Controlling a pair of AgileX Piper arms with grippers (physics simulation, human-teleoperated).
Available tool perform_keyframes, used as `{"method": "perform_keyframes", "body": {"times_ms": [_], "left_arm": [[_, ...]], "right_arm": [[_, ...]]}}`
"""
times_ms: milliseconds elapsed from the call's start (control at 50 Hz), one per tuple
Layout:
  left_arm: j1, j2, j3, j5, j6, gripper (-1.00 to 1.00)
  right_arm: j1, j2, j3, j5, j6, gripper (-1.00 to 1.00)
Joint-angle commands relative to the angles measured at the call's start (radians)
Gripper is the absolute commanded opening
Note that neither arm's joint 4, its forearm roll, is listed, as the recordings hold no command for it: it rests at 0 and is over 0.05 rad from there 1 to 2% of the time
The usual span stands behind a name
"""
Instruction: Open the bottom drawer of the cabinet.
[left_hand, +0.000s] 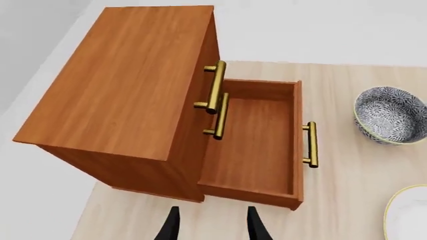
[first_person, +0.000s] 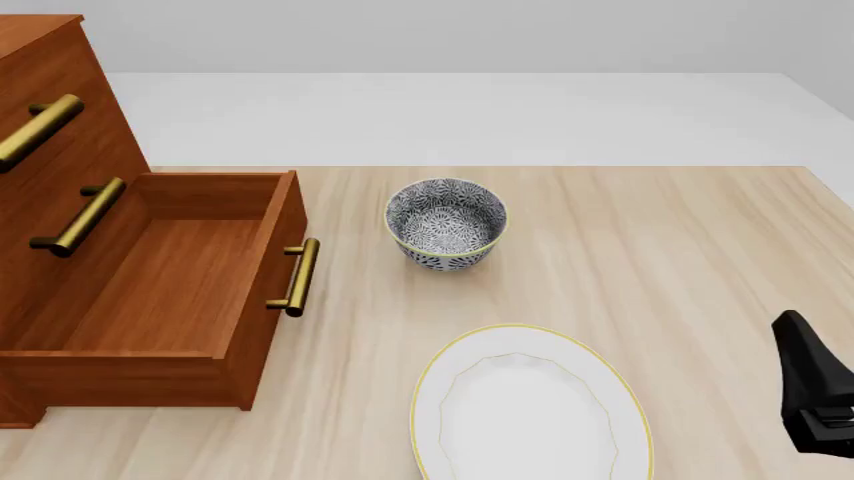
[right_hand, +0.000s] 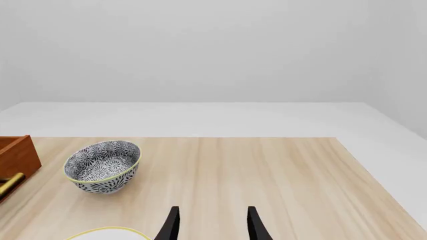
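Bottom drawer (left_hand: 257, 145) pulled fully out of cabinet (left_hand: 127, 85), interior bare, brass bar handle (left_hand: 311, 145) forward. Left gripper (left_hand: 212, 225) parted, holding nothing, above and just short of drawer. Right gripper (right_hand: 212, 224) parted, holding nothing; patterned bowl (right_hand: 103, 166) beyond it.

No writing, label, brand, number or sign can be read anywhere. The reddish-brown wooden cabinet (first_person: 54, 120) shows only bare grain, and the blue-and-white patterned ceramic bowl (first_person: 446, 224) carries a floral pattern, not lettering.
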Motion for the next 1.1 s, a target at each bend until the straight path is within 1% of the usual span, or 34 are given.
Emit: {"method": "perform_keyframes", "body": {"times_ms": [20,60,80,120,140,160,180,240,260,300,320,380,400,500,540,560,620,660,680,720,740,820,840,920,940,980,1000,1100], "left_arm": [[0.008,0.002,-0.068,0.001,0.051,1.00],[0.003,-0.001,-0.086,0.001,0.049,1.00],[-0.004,-0.004,-0.109,0.001,0.029,1.00],[-0.004,-0.004,-0.109,0.001,0.029,1.00],[0.003,-0.010,-0.128,0.001,0.014,1.00],[0.003,-0.010,-0.128,0.001,0.014,1.00],[0.000,-0.021,-0.125,0.001,-0.012,1.00],[-0.002,-0.030,-0.106,0.001,0.000,1.00],[-0.011,-0.035,-0.117,0.001,-0.020,1.00],[-0.017,-0.037,-0.117,0.001,-0.017,1.00],[-0.021,-0.035,-0.133,0.001,-0.030,1.00],[-0.028,-0.033,-0.146,0.001,-0.027,1.00],[-0.045,-0.030,-0.186,0.001,-0.041,1.00],[-0.080,-0.032,-0.203,0.001,-0.023,1.00],[-0.090,-0.030,-0.210,0.001,-0.031,1.00],[-0.109,-0.024,-0.261,0.001,-0.058,1.00],[-0.100,-0.021,-0.278,0.001,-0.053,1.00],[-0.107,-0.018,-0.295,0.001,-0.067,1.00],[-0.115,-0.012,-0.299,0.001,-0.055,1.00],[-0.127,-0.008,-0.312,0.001,-0.059,1.00],[-0.148,-0.008,-0.326,0.001,-0.050,1.00],[-0.157,-0.009,-0.336,0.001,-0.047,1.00],[-0.163,-0.010,-0.353,0.001,-0.053,1.00],[-0.175,-0.017,-0.346,0.001,-0.055,1.00],[-0.187,-0.021,-0.355,0.001,-0.070,1.00],[-0.176,-0.027,-0.343,0.001,-0.058,1.00],[-0.170,-0.030,-0.338,0.001,-0.068,1.00],[-0.176,-0.040,-0.327,0.001,-0.072,1.00]], "right_arm": [[0.000,0.000,0.000,0.000,0.000,1.00],[0.000,0.000,0.000,0.000,0.000,1.00],[0.000,0.000,0.000,0.000,0.000,1.00],[0.000,0.000,0.000,0.000,0.000,1.00],[0.000,0.000,0.000,0.000,0.000,1.00],[0.000,0.000,0.000,0.000,0.000,1.00],[0.000,0.000,0.000,0.000,0.000,1.00],[0.000,0.000,0.000,0.000,0.000,1.00],[0.000,0.000,0.000,0.000,0.000,1.00],[0.000,0.000,0.000,0.000,0.000,1.00],[0.000,0.000,0.000,0.000,0.000,1.00],[0.000,0.000,0.000,0.000,0.000,1.00],[0.000,0.000,0.000,0.000,0.000,1.00],[0.000,0.000,0.000,0.000,0.000,1.00],[0.000,0.000,0.000,0.000,0.000,1.00],[0.000,0.000,0.000,0.000,0.000,1.00],[0.000,0.000,0.000,0.000,0.000,1.00],[0.000,0.000,0.000,0.000,0.000,1.00],[0.000,0.000,0.000,0.000,0.000,1.00],[0.000,0.000,0.000,0.000,0.000,1.00],[0.000,0.000,0.000,0.000,0.000,1.00],[0.000,0.000,0.000,0.000,0.000,1.00],[0.000,0.000,0.000,0.000,0.000,1.00],[0.000,0.000,0.000,0.000,0.000,1.00],[0.000,0.000,0.000,0.000,0.000,1.00],[0.000,0.000,0.000,0.000,0.000,1.00],[0.000,0.000,0.000,0.000,0.000,1.00],[0.000,0.000,0.000,0.000,0.000,1.00]]}}
